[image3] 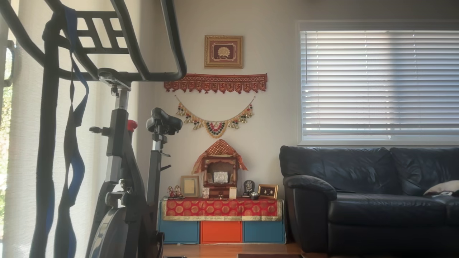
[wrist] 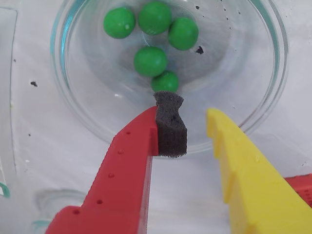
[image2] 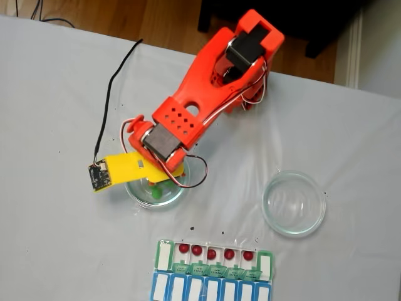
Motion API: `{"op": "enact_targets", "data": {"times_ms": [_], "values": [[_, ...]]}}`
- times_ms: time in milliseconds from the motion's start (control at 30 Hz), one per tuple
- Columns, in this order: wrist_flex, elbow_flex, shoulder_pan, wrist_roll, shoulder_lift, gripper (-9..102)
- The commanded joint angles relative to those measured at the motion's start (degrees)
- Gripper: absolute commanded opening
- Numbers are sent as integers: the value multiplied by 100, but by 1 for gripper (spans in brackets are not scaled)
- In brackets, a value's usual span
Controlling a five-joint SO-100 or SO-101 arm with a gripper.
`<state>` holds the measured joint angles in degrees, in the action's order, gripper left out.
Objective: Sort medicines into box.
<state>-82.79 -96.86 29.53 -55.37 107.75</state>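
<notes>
Counter (image2: 56, 94) w/ white cover, orange arm (image2: 207, 81) stretched over it. Box (image2: 213, 258) at near edge in fixed view, five red balls (image2: 212, 254) sitting in its open compartments. Glass dish (wrist: 73, 97) under the wrist cam holds five green balls (wrist: 150, 61). Jaws (wrist: 195, 131) spread apart above dish rim, gripping nothing.
</notes>
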Motion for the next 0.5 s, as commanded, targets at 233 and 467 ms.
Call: {"op": "enact_targets", "data": {"times_ms": [233,467], "values": [[580,-316,-97,141,396,9],[835,-598,-167,360,589,15]]}}
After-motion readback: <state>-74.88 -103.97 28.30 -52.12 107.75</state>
